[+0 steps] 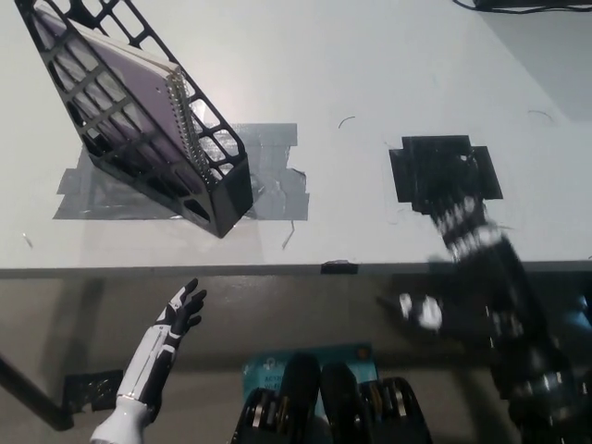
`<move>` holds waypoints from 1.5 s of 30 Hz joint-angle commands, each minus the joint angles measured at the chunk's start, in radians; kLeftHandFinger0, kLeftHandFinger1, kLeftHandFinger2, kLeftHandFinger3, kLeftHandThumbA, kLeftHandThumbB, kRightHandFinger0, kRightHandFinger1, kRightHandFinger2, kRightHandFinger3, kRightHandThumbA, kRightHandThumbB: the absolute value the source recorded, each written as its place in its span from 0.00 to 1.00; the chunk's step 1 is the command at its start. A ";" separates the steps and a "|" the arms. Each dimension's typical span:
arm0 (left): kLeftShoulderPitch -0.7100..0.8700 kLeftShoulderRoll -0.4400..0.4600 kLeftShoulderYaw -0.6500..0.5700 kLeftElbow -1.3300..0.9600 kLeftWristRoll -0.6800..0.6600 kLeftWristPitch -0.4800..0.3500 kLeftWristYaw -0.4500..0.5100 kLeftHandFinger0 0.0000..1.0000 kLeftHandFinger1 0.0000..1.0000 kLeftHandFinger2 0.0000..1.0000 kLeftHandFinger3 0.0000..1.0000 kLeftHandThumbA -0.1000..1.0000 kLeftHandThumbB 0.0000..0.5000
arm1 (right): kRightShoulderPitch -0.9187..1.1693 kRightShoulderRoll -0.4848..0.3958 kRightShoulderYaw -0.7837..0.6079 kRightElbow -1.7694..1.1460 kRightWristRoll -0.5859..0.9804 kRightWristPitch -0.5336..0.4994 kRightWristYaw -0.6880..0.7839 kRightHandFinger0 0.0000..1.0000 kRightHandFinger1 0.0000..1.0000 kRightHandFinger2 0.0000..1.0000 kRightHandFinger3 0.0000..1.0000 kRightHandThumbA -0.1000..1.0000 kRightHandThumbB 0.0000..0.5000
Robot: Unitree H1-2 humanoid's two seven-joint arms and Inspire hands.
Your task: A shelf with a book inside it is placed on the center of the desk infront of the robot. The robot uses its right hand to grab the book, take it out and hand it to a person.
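Standing on the white bench (370,83) at the upper left of the head view is a black lattice shelf (139,120), set at an angle on a patch of grey tape (268,185). The book (129,88) sits inside it, a spiral-bound one with a pale lilac cover, its wire binding facing the shelf's open end nearest the robot. The black right hand (458,208) is over the bench to the right, well apart from the shelf, held up above a square of black tape (444,166); it is motion-blurred and dark against the tape, so I cannot tell whether its fingers are spread or closed, though it holds nothing that can be made out. Its arm runs down to the lower right corner. The white left hand (180,310) rests low at the lower left, below the bench's front edge, its fingers apart and holding nothing. A dark cable (536,5) lies along the top right edge.
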State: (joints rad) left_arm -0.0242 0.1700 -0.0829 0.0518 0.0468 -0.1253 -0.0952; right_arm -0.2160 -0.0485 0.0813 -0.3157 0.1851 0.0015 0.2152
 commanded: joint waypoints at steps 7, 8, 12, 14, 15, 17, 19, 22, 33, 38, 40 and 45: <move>-0.010 0.009 -0.007 -0.007 0.010 -0.039 -0.017 1.00 1.00 1.00 1.00 1.00 0.45 | -0.338 0.096 0.041 0.272 0.034 0.118 0.016 1.00 1.00 1.00 1.00 1.00 0.64; -0.009 0.009 -0.008 -0.009 0.008 -0.038 -0.018 1.00 1.00 1.00 1.00 1.00 0.44 | -0.371 0.111 0.045 0.314 0.031 0.119 0.018 1.00 1.00 1.00 1.00 1.00 0.65; -0.006 0.010 -0.009 -0.012 0.011 -0.040 -0.015 1.00 1.00 1.00 1.00 1.00 0.50 | -0.478 0.154 0.053 0.469 0.004 0.105 0.010 1.00 1.00 1.00 1.00 1.00 0.74; -0.005 0.009 -0.009 -0.013 0.007 -0.036 -0.017 1.00 1.00 1.00 1.00 1.00 0.53 | -0.516 0.169 0.052 0.525 -0.004 0.101 0.004 1.00 1.00 1.00 1.00 1.00 0.79; -0.004 0.009 -0.009 -0.014 0.004 -0.032 -0.019 1.00 1.00 1.00 1.00 1.00 0.53 | -0.532 0.176 0.052 0.552 -0.006 0.096 0.003 1.00 1.00 1.00 1.00 1.00 0.79; 0.000 0.004 -0.003 -0.017 -0.020 -0.019 -0.024 1.00 1.00 1.00 1.00 1.00 0.57 | -0.558 0.195 0.049 0.597 -0.002 0.088 0.003 1.00 1.00 1.00 1.00 1.00 0.78; 0.003 0.004 -0.002 -0.025 -0.022 -0.007 -0.025 1.00 1.00 1.00 1.00 1.00 0.54 | -0.585 0.219 0.045 0.644 0.006 0.094 0.001 1.00 1.00 1.00 1.00 1.00 0.79; 0.005 0.005 -0.006 -0.031 -0.008 -0.006 -0.019 1.00 1.00 1.00 1.00 1.00 0.52 | -0.620 0.257 0.031 0.706 0.020 0.110 -0.010 1.00 1.00 1.00 1.00 1.00 0.72; 0.000 0.011 -0.014 -0.030 0.015 -0.022 -0.016 1.00 1.00 1.00 1.00 1.00 0.48 | -0.677 0.307 0.037 0.853 -0.017 0.043 -0.010 1.00 1.00 1.00 1.00 1.00 0.70; -0.002 0.013 -0.013 -0.025 0.015 -0.029 -0.016 1.00 1.00 1.00 1.00 1.00 0.49 | -0.704 0.303 0.040 0.899 -0.032 0.033 -0.008 1.00 1.00 1.00 1.00 1.00 0.79; -0.001 0.011 -0.011 -0.028 0.007 -0.021 -0.019 1.00 1.00 1.00 1.00 1.00 0.50 | -0.715 0.301 0.041 0.915 -0.039 0.032 -0.008 1.00 1.00 1.00 1.00 1.00 0.81; 0.001 0.010 -0.010 -0.035 0.003 -0.008 -0.021 1.00 1.00 1.00 1.00 1.00 0.50 | -0.751 0.303 0.030 0.968 -0.039 0.020 -0.007 1.00 1.00 1.00 1.00 1.00 0.82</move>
State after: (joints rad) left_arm -0.0215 0.1705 -0.0967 0.0472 0.0544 -0.1229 -0.0985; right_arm -0.8735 0.2299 0.1197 0.6242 0.1530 0.0884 0.2041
